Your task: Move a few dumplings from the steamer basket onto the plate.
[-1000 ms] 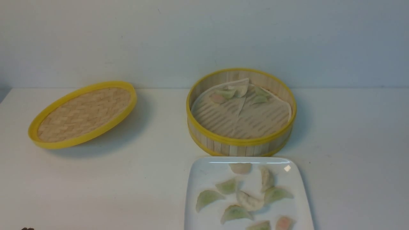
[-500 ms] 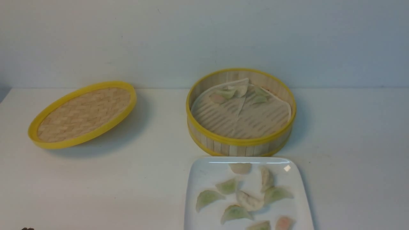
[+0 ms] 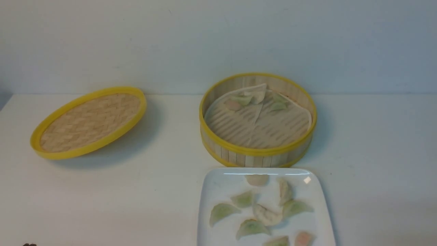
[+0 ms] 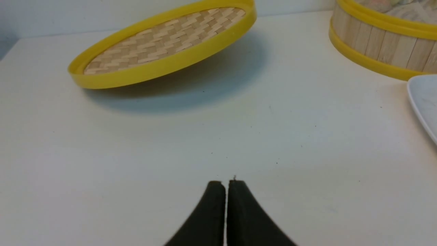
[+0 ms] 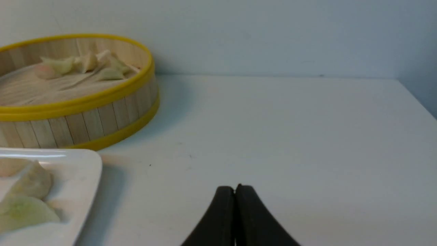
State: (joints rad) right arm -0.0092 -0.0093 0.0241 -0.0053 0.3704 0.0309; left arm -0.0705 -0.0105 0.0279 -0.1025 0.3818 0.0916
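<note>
The steamer basket (image 3: 256, 152) stands mid-table with several dumplings (image 3: 243, 100) bunched at the back of its white liner. Directly in front of it lies the white plate (image 3: 208, 191), holding several dumplings (image 3: 266, 214). In the left wrist view my left gripper (image 4: 225, 183) is shut and empty over bare table, well apart from the basket (image 4: 375, 44) and the plate's edge (image 4: 423, 102). My right gripper (image 5: 235, 188) is shut with nothing in it, over bare table beside the plate (image 5: 87, 177) and the basket (image 5: 85, 112). Neither gripper shows in the front view.
The basket's woven lid (image 3: 89, 121) sits tilted at the left of the table, also seen close ahead of the left gripper as the lid (image 4: 164, 44). A pale wall (image 3: 218, 41) closes the table's far edge.
</note>
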